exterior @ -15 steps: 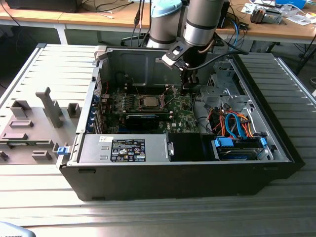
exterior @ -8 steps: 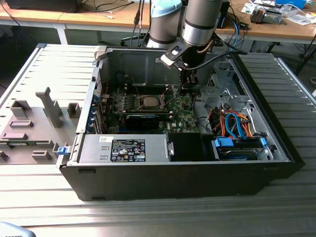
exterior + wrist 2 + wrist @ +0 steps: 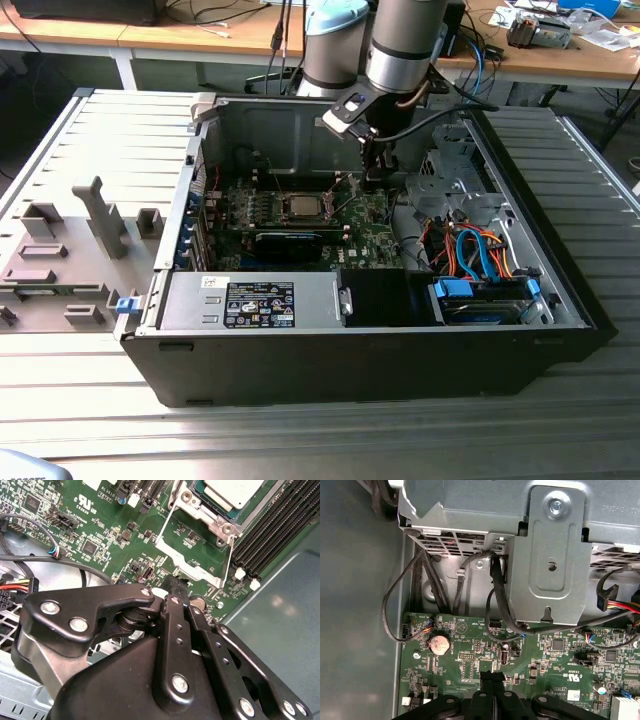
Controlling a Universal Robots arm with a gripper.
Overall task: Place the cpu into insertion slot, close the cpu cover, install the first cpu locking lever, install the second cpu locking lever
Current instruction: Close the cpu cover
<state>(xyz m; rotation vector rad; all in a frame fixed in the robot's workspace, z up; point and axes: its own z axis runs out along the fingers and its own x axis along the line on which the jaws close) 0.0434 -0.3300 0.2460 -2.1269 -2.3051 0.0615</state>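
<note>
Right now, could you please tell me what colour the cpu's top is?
The cpu is pale silver-grey, clearest in the second wrist view.

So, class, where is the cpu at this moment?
In the exterior view the cpu sits in the insertion slot on the green motherboard, just to the exterior view's left of the hand.

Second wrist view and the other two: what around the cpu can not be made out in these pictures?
1. Second wrist view: the cpu is cut off by the top edge, so its far corners cannot be checked.
2. Exterior view: the insertion slot is too small to tell what is latched.
3. Both wrist views: the gripper hides the circuit board beneath it.
</note>
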